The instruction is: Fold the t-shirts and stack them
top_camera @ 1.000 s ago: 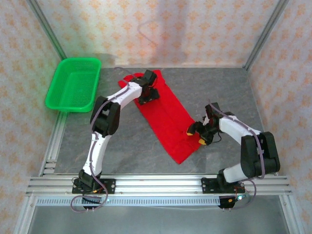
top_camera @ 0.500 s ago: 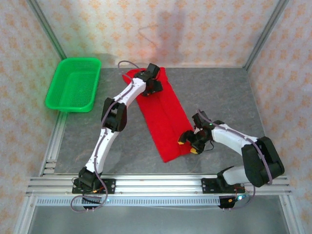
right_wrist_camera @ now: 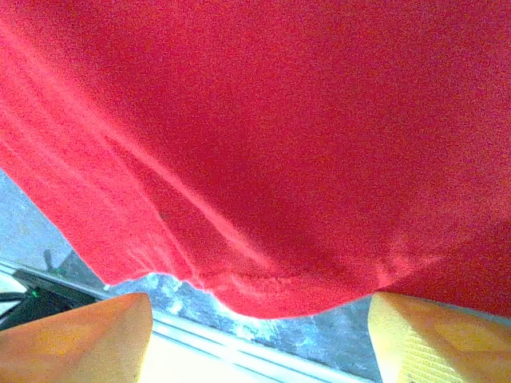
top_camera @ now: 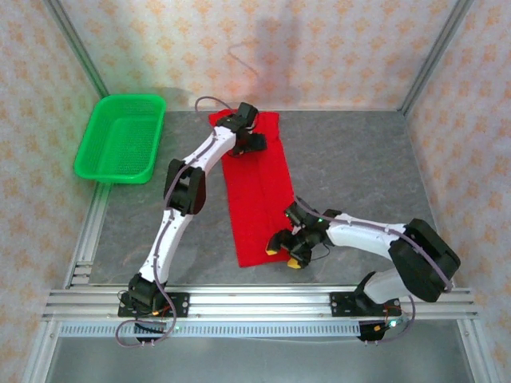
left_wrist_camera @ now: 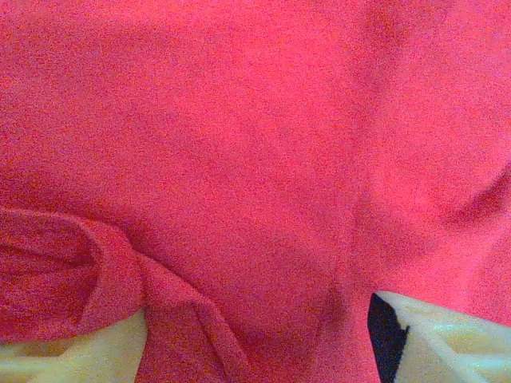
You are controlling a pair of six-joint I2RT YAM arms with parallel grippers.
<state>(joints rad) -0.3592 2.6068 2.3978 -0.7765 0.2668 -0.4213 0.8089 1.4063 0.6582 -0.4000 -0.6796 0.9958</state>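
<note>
1 red t-shirt (top_camera: 259,199), 1 grn basket (top_camera: 112,177), 2 robot arms (top_camera: 172,215) (top_camera: 375,235).

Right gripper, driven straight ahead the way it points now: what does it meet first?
The t-shirt. In the wrist view its hem lies right at the right gripper, between the open jaws, with red cloth beyond. Whether it already touches the cloth, I cannot tell.
</note>
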